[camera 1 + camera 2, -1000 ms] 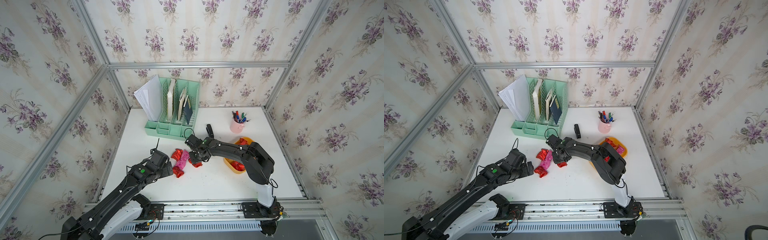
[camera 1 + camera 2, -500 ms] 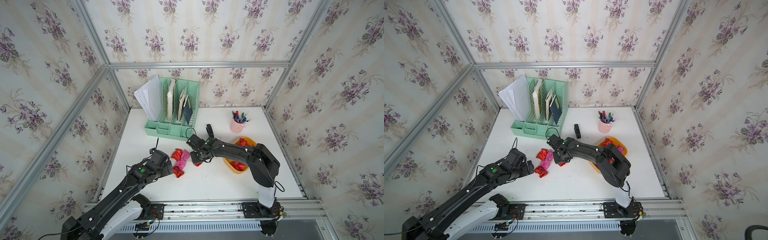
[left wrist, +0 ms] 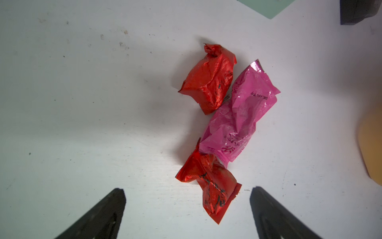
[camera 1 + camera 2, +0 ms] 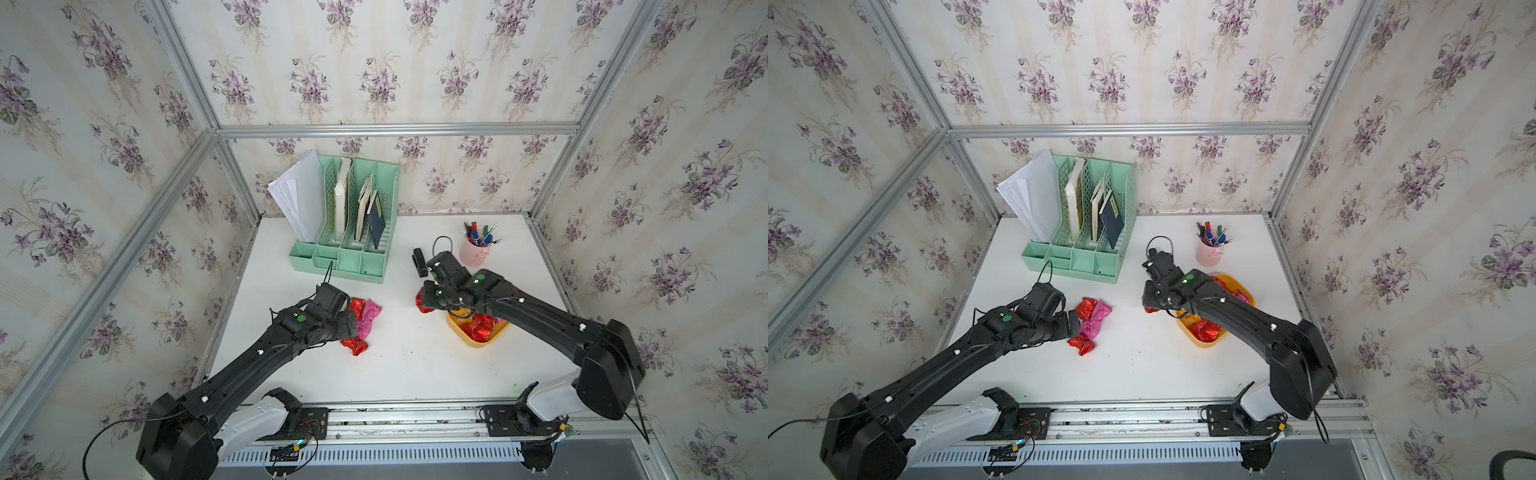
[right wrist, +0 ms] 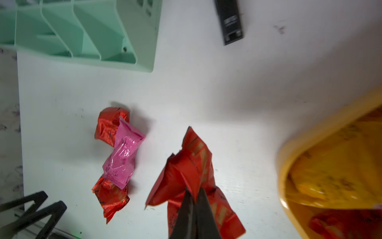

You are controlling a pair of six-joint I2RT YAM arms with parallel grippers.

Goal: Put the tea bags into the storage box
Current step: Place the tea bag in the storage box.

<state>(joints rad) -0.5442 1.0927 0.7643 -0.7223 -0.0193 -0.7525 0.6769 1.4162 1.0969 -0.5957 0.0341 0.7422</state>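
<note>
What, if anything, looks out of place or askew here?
Nothing looks damaged. Three tea bags, two red and one pink, lie bunched on the table outside the storage box, and the white papers lean out of the mint-green file organizer.

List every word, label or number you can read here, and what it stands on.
None reads clearly.
Pink tea bag: dark printed characters, too crumpled to read.
Red tea bag beside it: black brush-style characters, illegible.
Held red tea bag: blurred markings only.
Small black object: pale label, too blurred.
</note>
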